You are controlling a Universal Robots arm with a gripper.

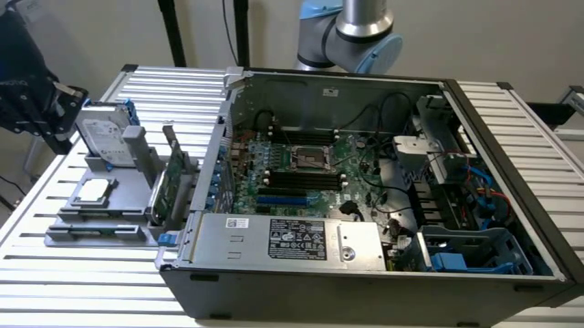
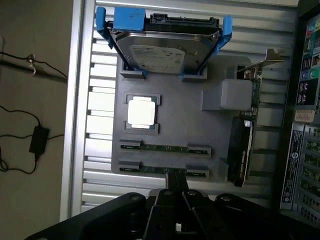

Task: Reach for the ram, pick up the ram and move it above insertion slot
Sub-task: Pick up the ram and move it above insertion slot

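Here we are over the grey moulded parts tray (image 2: 200, 130), which sits at nine o'clock from the open black computer case (image 1: 365, 287) if you read the exterior view as a dial. The black two-finger gripper (image 2: 175, 176) hangs above the tray with its fingers pressed together and nothing between them.

The ram (image 2: 152, 170), a thin green circuit-board stick, lies in grey clips along the tray's six o'clock edge. The fingertips line up over its middle, but it hasn't been lifted. A second, identical stick (image 2: 165, 148) lies just beside it, toward twelve.

The trouble I'd watch for is those closed fingers. Coming down like this, they would land on the stick's top edge rather than straddle it. A slight drift toward twelve could put them on the neighbouring stick. The wide green expansion card with its metal bracket (image 2: 245, 145) stands on edge at three o'clock and could catch a careless swing toward the case. The long black insertion slot (image 1: 301, 181) sits among dark cables that could snag the load.
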